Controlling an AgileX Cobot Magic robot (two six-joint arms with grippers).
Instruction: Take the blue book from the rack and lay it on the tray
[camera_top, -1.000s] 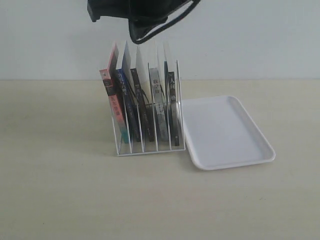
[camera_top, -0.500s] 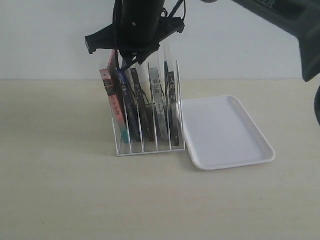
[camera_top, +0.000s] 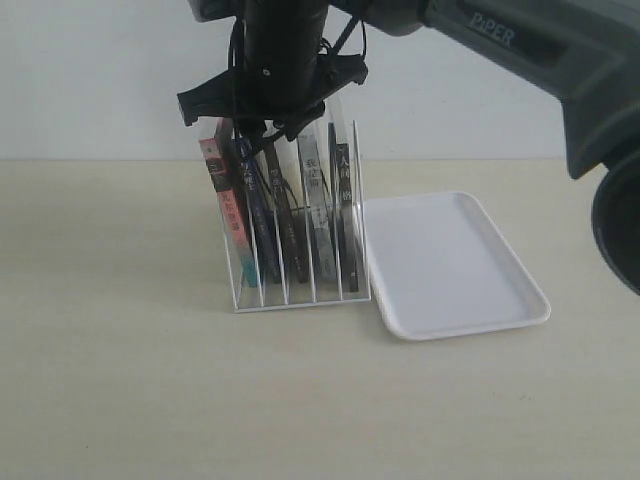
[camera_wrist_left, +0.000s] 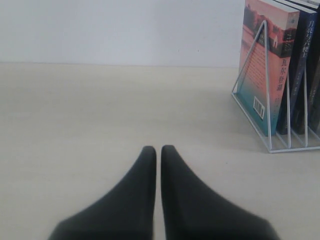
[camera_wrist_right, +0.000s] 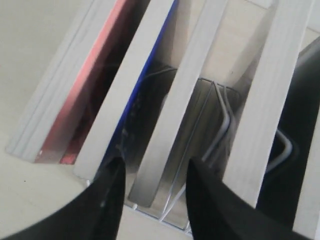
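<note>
The white wire rack (camera_top: 300, 285) stands mid-table with several upright books. The blue book (camera_top: 250, 200) is second from the left, beside the pink-spined one (camera_top: 225, 205). My right gripper (camera_top: 258, 128) hangs open right at the book tops. In the right wrist view its fingers (camera_wrist_right: 107, 200) spread over the page edges. One fingertip lies by the blue book (camera_wrist_right: 131, 90); the gap of the right gripper (camera_wrist_right: 155, 164) sits over the neighbouring book's edge. The tray (camera_top: 450, 260) lies right of the rack. My left gripper (camera_wrist_left: 159, 150) is shut and holds nothing, low over the table, away from the rack (camera_wrist_left: 267, 100).
The right arm (camera_top: 520, 50) reaches in from the upper right, over the rack. Black- and grey-spined books (camera_top: 300, 210) fill the slots right of the blue one. A pale wall stands behind the table. Bare table lies left of and in front of the rack.
The right arm has come down from above the picture's top edge; its open gripper now sits at the tops of the left-hand books. Books, rack and tray have not moved.
</note>
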